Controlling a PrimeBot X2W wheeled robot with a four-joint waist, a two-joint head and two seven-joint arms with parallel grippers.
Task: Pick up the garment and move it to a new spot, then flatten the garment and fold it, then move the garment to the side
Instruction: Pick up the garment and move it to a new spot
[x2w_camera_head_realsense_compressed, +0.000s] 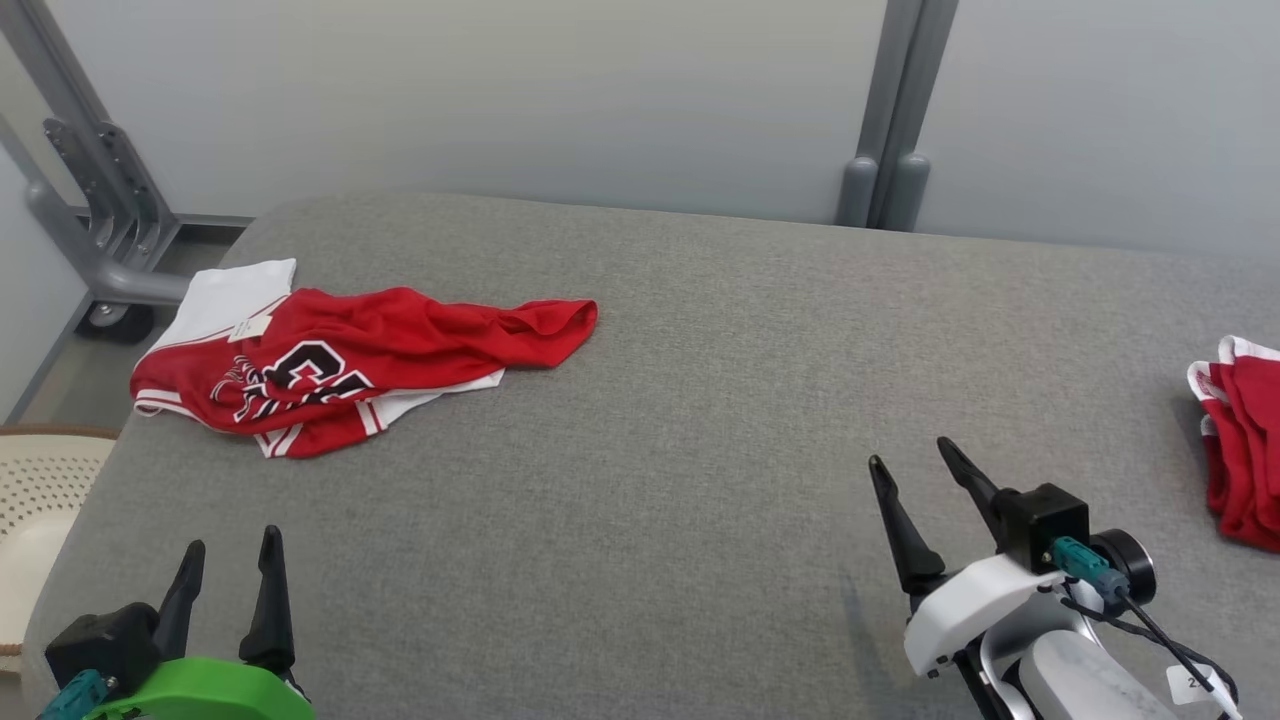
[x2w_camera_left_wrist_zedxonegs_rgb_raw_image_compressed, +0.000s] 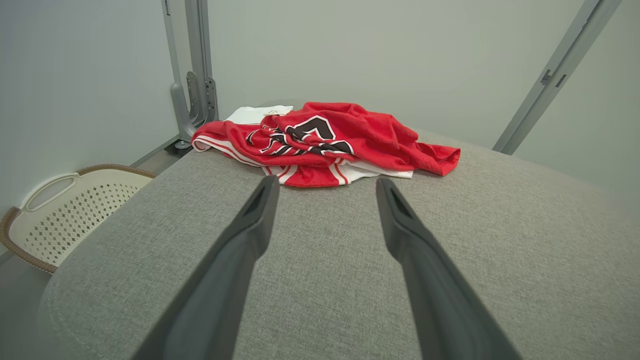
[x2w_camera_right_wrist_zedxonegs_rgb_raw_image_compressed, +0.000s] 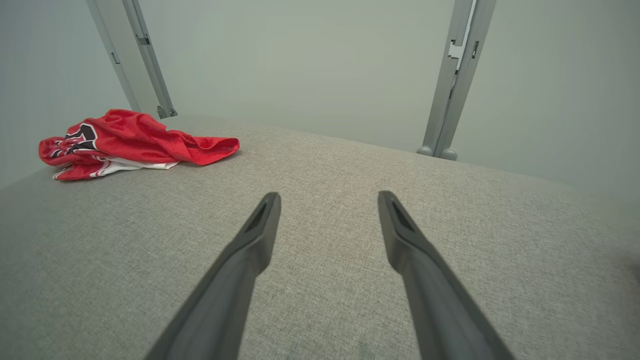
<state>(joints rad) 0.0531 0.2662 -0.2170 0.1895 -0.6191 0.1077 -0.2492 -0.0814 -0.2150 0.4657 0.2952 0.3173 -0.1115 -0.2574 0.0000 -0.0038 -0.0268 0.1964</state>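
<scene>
A grey fabric-covered table (x2w_camera_head_realsense_compressed: 650, 400) is seen from above, with a pale wall behind it. A crumpled red garment (x2w_camera_head_realsense_compressed: 350, 350), a sports jersey with white trim and black lettering edged in white, lies in a loose heap at the far left of the table, close to the left edge. A white part with a small label pokes out at its far left corner, and 1 red end trails toward the table's middle.

The left gripper (x2w_camera_head_realsense_compressed: 232, 538), on a green mount, is at the lower left, over the near left corner of the table. Its 2 dark fingers stand apart with nothing between them. In the left wrist view the garment lies straight ahead of those fingers (x2w_camera_left_wrist_zedxonegs_rgb_raw_image_compressed: 250, 235), beyond their tips and not touching them.

The right gripper (x2w_camera_head_realsense_compressed: 911, 452), on a white wrist with a black block, is at the lower right. Its 2 fingers are also spread wide and empty, well apart from the garment. In the right wrist view the garment sits far off at the upper left, across bare grey cloth.

A second red and white cloth (x2w_camera_head_realsense_compressed: 1240, 450) lies folded in a stack at the table's right edge, cut off by the frame. A cream perforated basket (x2w_camera_head_realsense_compressed: 40, 490) stands beside the table's left edge. Grey metal posts (x2w_camera_head_realsense_compressed: 885, 120) rise against the wall behind the table.
</scene>
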